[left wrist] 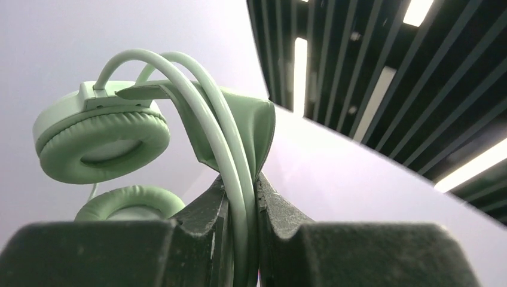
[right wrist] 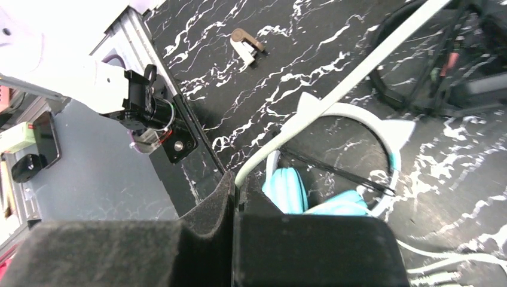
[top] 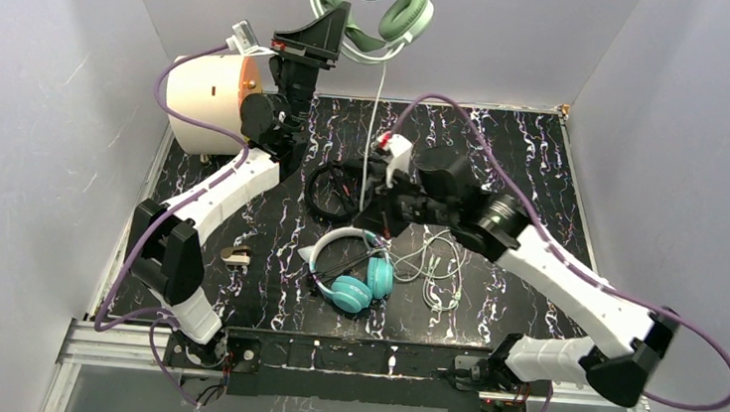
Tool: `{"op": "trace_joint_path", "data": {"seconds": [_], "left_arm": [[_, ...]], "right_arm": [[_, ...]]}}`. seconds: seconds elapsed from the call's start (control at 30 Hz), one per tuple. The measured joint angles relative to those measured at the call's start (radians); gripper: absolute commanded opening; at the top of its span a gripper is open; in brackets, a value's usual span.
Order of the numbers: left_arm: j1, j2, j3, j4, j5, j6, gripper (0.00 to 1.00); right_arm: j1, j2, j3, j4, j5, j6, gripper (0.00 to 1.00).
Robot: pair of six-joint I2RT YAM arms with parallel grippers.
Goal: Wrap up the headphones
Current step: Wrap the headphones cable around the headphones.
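Pale walls enclose a white-veined black bench. High by the back wall, the left tool grips the sage-green headset by its band. The right tool pinches its pale cable. The teal headset and black headset lie mid-bench.

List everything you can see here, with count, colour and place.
table: one, black marbled
sage-green headphones: one, pale green, held aloft at the rear
light cable: one, pale, hanging from them
black headphones: one, black, table centre
teal headphones: one, teal with white band, near centre
clip: one, brown, table left
round drum: one, cream, rear left
left gripper: shut on the sage-green headphones
right gripper: shut on the light cable
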Motion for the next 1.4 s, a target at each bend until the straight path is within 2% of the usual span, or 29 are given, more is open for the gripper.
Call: {"op": "trace_joint_path", "data": {"seconds": [0.13, 0.33, 0.43, 0.63, 0.83, 1.1, 1.27, 1.4], "left_arm": [[-0.008, 0.0, 0.0, -0.07, 0.085, 0.129, 0.0], [-0.046, -0.016, -0.035, -0.219, 0.264, 0.249, 0.0], [-0.081, -0.076, -0.113, -0.343, 0.324, 0.314, 0.0], [-0.127, -0.301, -0.348, -0.56, 0.397, 0.375, 0.0], [-0.127, -0.461, -0.398, -0.771, 0.465, 0.365, 0.0], [-0.127, -0.603, -0.417, -1.049, 0.569, 0.229, 0.0], [-0.126, -0.605, -0.417, -1.117, 0.674, 0.154, 0.0], [-0.126, -0.614, -0.417, -1.081, 0.757, 0.082, 0.0]], "right_arm": [[-0.002, -0.108, 0.037, -0.116, 0.06, -0.023, 0.0], [-0.002, -0.146, 0.239, -0.336, 0.192, -0.072, 0.0], [-0.002, -0.146, 0.352, -0.443, 0.279, -0.098, 0.0], [-0.002, -0.132, 0.512, -0.574, 0.415, -0.145, 0.0], [-0.002, -0.088, 0.533, -0.612, 0.554, -0.206, 0.0], [-0.002, 0.066, 0.666, -0.613, 0.706, -0.329, 0.0], [-0.001, 0.12, 0.741, -0.562, 0.77, -0.421, 0.0], [-0.006, 0.15, 0.756, -0.528, 0.798, -0.484, 0.04]]}}
